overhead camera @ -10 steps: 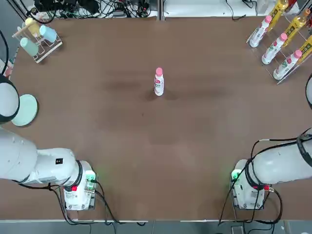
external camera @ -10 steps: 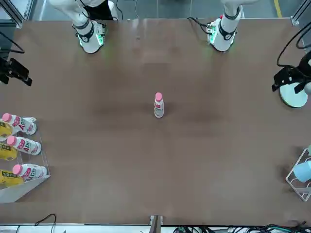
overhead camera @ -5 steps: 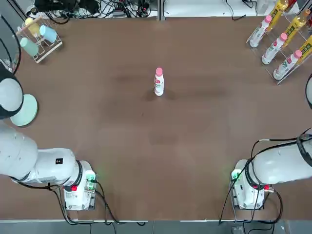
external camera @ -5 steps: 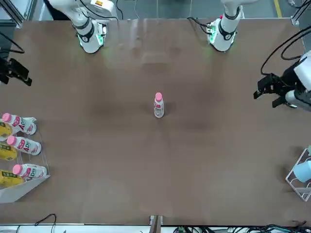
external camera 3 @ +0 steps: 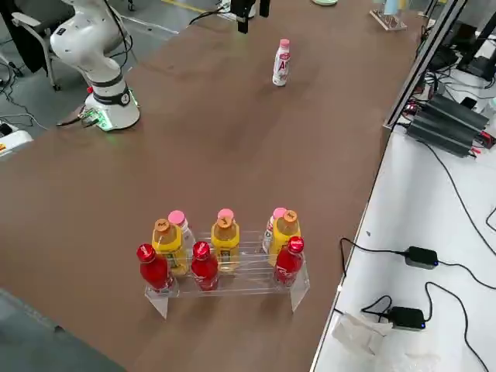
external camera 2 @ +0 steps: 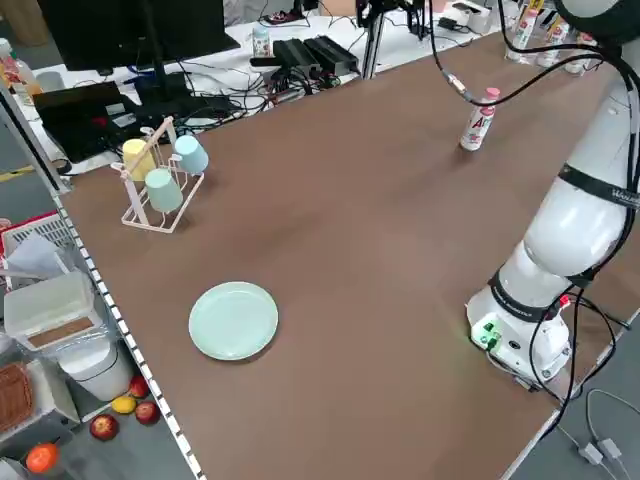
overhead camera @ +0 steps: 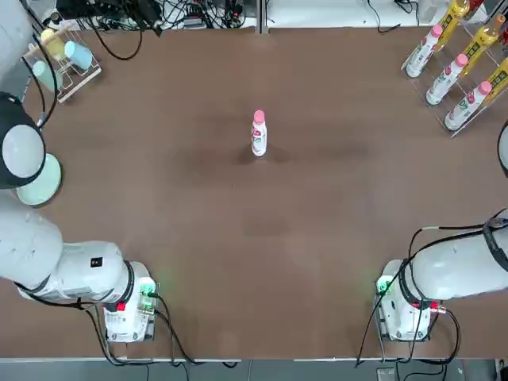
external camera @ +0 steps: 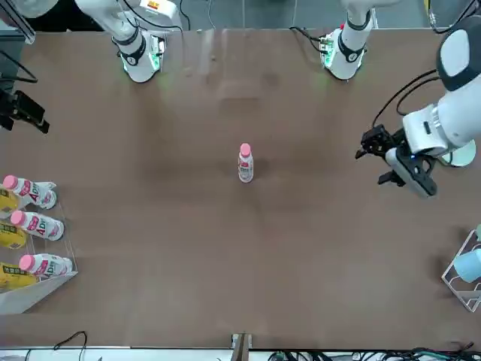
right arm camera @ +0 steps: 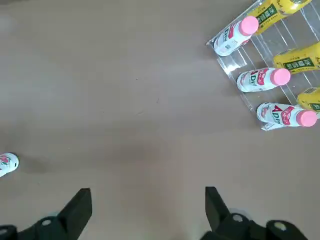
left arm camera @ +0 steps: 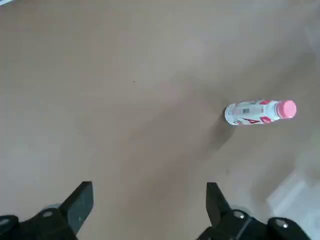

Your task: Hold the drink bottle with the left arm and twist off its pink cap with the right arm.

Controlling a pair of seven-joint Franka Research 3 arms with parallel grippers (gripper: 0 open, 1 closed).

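The drink bottle (overhead camera: 259, 141) stands upright near the middle of the table, its pink cap (overhead camera: 259, 117) on its neck. My left gripper (external camera: 373, 159) hangs open above the table, well to the robot's left of the bottle (external camera: 246, 169) and apart from it. In the left wrist view the open left gripper (left arm camera: 147, 205) holds nothing, and the bottle (left arm camera: 255, 112) shows farther off. My right gripper (right arm camera: 147, 207) is open and empty too. It hovers off at the robot's right side (external camera: 28, 114), far from the bottle.
A clear rack (overhead camera: 456, 75) of pink-capped white bottles and yellow bottles stands at the far right corner. A wire rack (overhead camera: 65, 62) with pastel cups is at the far left corner. A pale green plate (overhead camera: 49, 184) lies near the left edge.
The left arm has swung inward from the table's left edge toward the bottle, gripper still open. The right arm and the bottle have not moved.
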